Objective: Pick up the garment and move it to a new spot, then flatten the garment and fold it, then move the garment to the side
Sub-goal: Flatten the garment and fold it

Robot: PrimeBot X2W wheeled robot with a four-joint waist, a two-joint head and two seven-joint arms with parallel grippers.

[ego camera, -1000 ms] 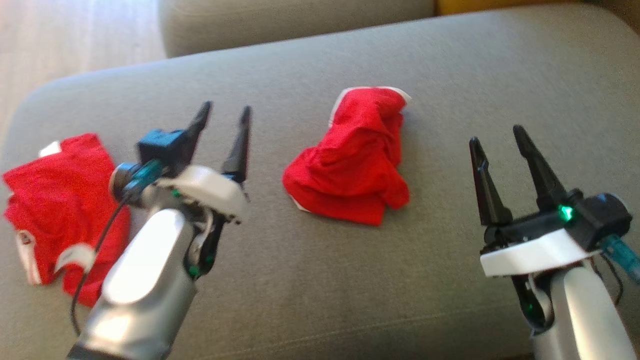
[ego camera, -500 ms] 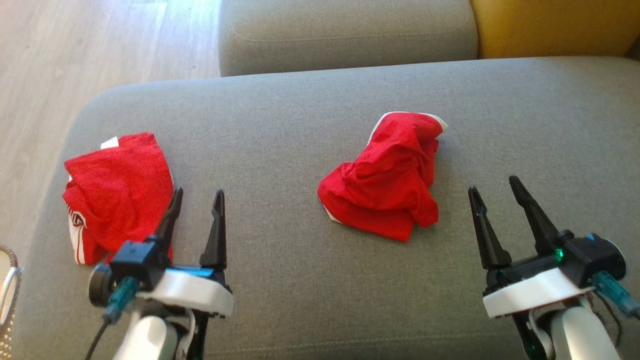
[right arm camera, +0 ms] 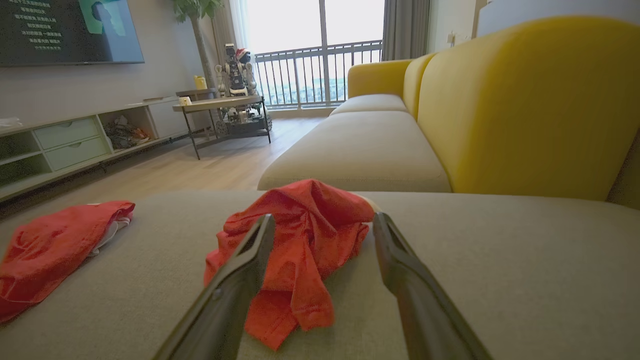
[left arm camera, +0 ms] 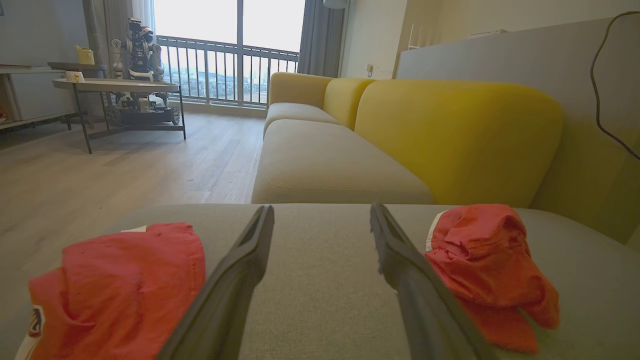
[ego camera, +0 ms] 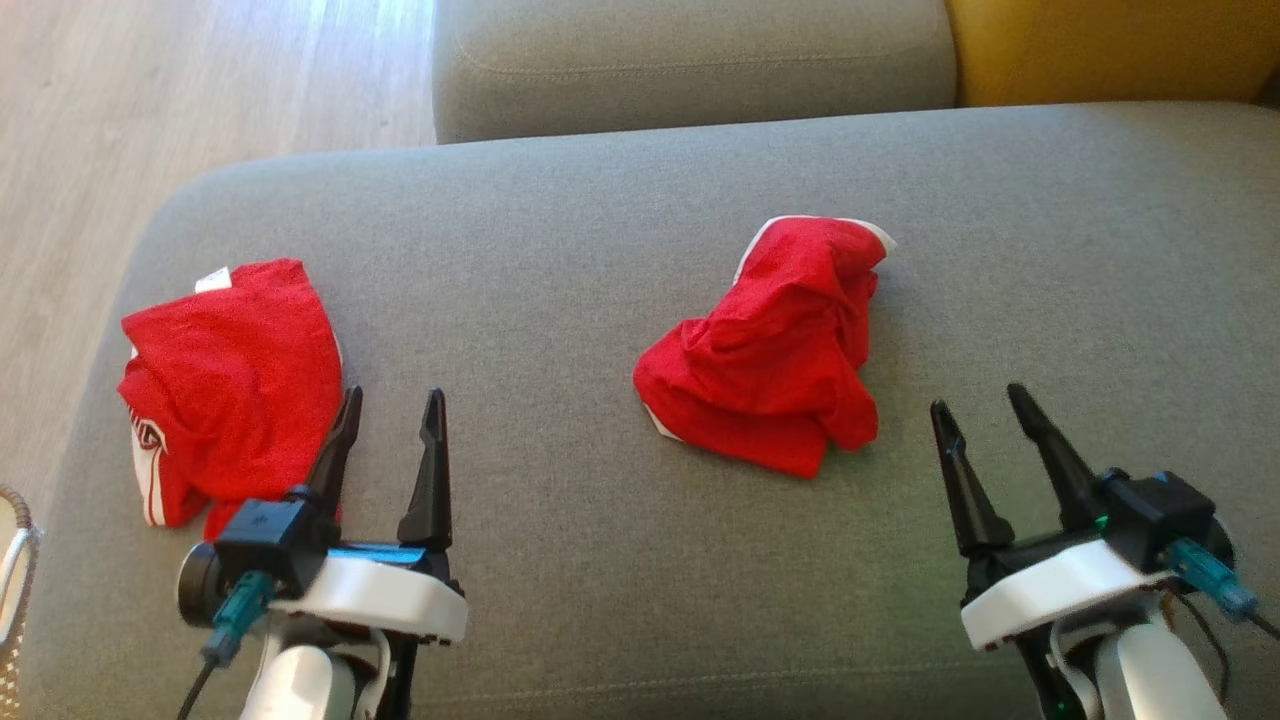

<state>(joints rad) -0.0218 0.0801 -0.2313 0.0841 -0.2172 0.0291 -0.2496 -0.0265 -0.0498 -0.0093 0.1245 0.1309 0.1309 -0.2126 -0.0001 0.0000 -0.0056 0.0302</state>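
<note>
**Crumpled red garment [ego camera: 765, 350] lying free on sofa seat [ego camera: 600, 230], nothing gripped**

Found heaped right of centre on the grey seat, bunched and doubled over itself, with white trim showing at the far edge and at the near-left corner. Not flattened and not folded. Judged to be the piece awaiting pick-up, with the first step of the task not yet done.

Located ahead of the two pincers and between them, nearer the right one.

Right pincer [ego camera: 975, 397]:
- Spread to full width and holding nothing.
- Held well above the seat, to the right of the crumpled red garment and closer to the robot, clearly apart from the cloth.
- Seen from the right wrist view pointing almost straight at the heap, with red cloth framed between the two fingers.
- Judged well placed for a direct reach and grasp.

Left pincer [ego camera: 393, 395]:
- Spread just as wide, likewise empty.
- Well apart from the crumpled red garment, on its left.
- Seen from the left wrist view with bare seat between the fingers and the heap off beyond the right-hand finger.

Second red garment [ego camera: 230, 380]:
- Noted lying flatter at the left end of the seat, just beyond the left pincer.
- Overlapped at its near edge by one finger in the head view; contact not determinable.
- Judged set aside out of the working area, though not confirmable.

Beyond the seat: yellow backrest [ego camera: 1100, 50] at the far right, wooden floor [ego camera: 150, 90] at the far left.
</note>
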